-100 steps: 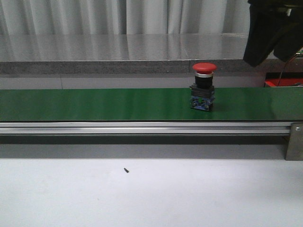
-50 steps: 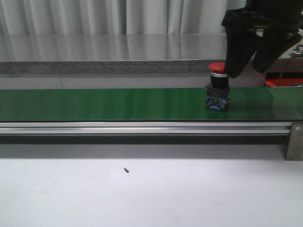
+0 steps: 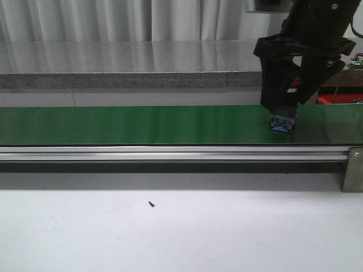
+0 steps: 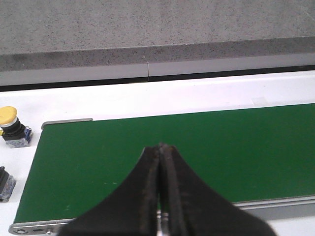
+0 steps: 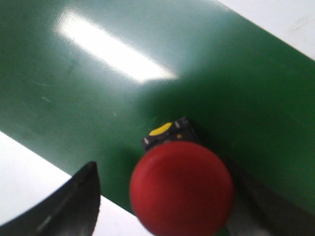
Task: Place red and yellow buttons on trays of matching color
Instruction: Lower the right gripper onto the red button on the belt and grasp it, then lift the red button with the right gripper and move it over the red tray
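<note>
One red button (image 5: 181, 186), one yellow button (image 4: 13, 127), one green conveyor belt (image 3: 136, 124), two grippers, right gripper (image 3: 289, 107), left gripper (image 4: 160, 196)

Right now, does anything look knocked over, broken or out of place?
Nothing stands out. The red button stands upright on the green belt, between the open right gripper's fingers. A small dark speck lies on the white table.
</note>
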`<move>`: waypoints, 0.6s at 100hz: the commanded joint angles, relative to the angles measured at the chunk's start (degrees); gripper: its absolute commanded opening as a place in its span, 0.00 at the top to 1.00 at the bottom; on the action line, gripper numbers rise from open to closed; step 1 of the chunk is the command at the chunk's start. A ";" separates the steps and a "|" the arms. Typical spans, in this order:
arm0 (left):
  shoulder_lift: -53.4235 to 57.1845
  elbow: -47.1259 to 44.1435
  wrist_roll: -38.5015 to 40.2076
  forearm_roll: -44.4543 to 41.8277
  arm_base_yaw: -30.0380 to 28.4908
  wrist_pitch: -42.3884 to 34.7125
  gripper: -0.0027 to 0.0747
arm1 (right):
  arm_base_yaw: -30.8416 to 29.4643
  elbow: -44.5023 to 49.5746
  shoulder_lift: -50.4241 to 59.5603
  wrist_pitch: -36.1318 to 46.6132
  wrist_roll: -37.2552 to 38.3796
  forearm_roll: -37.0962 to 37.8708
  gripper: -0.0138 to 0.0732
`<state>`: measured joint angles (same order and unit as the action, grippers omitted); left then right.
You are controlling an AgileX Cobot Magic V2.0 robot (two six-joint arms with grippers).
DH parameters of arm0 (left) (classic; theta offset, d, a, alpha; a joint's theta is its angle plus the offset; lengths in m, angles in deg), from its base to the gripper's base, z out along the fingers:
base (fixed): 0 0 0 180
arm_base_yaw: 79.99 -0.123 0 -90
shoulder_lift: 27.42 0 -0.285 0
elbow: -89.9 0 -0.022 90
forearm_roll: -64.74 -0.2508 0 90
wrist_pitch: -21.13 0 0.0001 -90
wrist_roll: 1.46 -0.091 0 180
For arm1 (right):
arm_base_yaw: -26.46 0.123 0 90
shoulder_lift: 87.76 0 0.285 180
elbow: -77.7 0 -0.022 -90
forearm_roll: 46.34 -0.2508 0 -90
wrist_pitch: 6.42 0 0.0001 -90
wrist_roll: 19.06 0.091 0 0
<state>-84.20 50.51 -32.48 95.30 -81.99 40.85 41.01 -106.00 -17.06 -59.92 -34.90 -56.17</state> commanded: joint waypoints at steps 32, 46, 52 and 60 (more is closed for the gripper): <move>0.26 1.56 -0.03 0.89 0.34 -4.15 0.99 | -0.01 -2.25 2.47 0.76 1.56 2.92 0.55; 0.26 1.56 -0.03 0.89 0.34 -4.15 0.99 | -0.84 -4.95 2.52 -2.52 1.56 3.04 0.55; 0.26 1.56 -0.03 0.89 0.34 -4.15 0.99 | -1.67 -7.06 2.52 -4.24 1.56 3.06 0.55; 0.26 1.56 -0.03 0.89 0.34 -4.15 0.99 | -3.32 -9.86 2.52 -6.38 1.56 3.06 0.55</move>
<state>-84.20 50.51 -32.48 95.30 -81.99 40.85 39.49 -111.60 -17.44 -65.26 -33.33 -53.43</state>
